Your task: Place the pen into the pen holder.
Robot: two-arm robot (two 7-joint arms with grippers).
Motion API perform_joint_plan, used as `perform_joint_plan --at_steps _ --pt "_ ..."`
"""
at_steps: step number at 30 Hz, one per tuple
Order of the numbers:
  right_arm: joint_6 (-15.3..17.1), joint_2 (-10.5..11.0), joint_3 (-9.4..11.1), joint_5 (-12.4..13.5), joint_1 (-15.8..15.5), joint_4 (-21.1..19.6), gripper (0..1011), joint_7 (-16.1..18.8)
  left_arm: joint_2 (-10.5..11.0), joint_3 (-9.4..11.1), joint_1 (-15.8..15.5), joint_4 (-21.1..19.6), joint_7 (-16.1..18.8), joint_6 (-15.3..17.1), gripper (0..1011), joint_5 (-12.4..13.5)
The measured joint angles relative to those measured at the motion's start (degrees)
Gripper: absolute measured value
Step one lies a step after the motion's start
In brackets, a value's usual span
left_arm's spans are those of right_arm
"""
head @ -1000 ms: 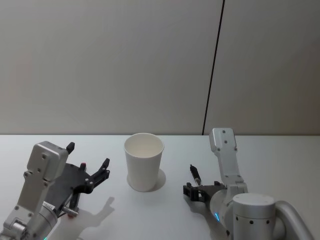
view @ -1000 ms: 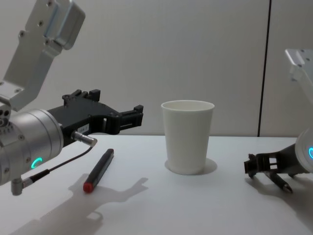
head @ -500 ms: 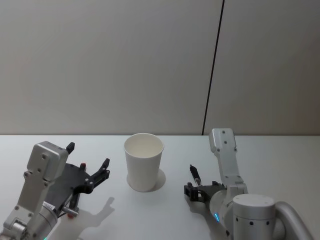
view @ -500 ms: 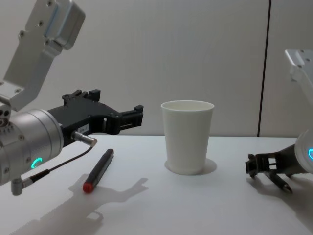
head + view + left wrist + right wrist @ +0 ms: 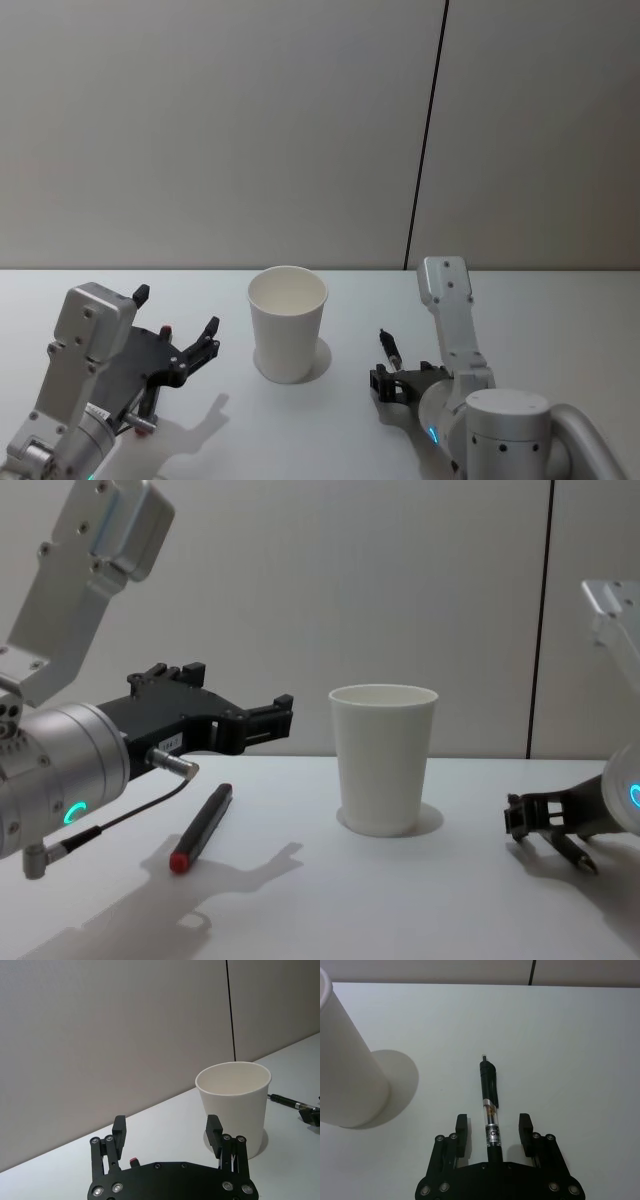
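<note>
Pen [image 5: 389,350] and pen holder [image 5: 288,322] both sit on the white table [image 5: 560,310] in the head view. The cup stands upright in the middle and the dark pen lies flat to its right, apart from it. We see the right gripper [image 5: 392,385] low at the near end of that pen. The left gripper [image 5: 177,310] is on the other side of the cup with its fingers spread.

From the left wrist view, we find the left gripper [image 5: 166,1127] wide open with nothing between its fingers. The pen holder [image 5: 233,1105] is beyond it and the pen [image 5: 292,1103] is past the cup.

In the right wrist view, the right gripper [image 5: 493,1124] is open and straddles the pen [image 5: 489,1095]. One finger stands on each side with a gap showing on both, so it grips nothing. The pen's far end points away from the gripper, and the pen holder [image 5: 345,1070] stands off to one side.

From the chest view, the left gripper [image 5: 280,712] hovers above the table, pointing toward the pen holder [image 5: 383,760]. A second, red-tipped pen [image 5: 200,828] lies flat below it. The right gripper [image 5: 525,815] is down at table level at the right edge, over its pen [image 5: 572,852].
</note>
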Motion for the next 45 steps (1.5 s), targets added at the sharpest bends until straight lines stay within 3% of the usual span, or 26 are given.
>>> perform_joint_plan --at_steps 45 --pt "-0.23 0.06 -0.03 -0.03 -0.03 0.02 333 0.17 0.0 0.0 0.0 0.0 0.0 0.0 1004 0.0"
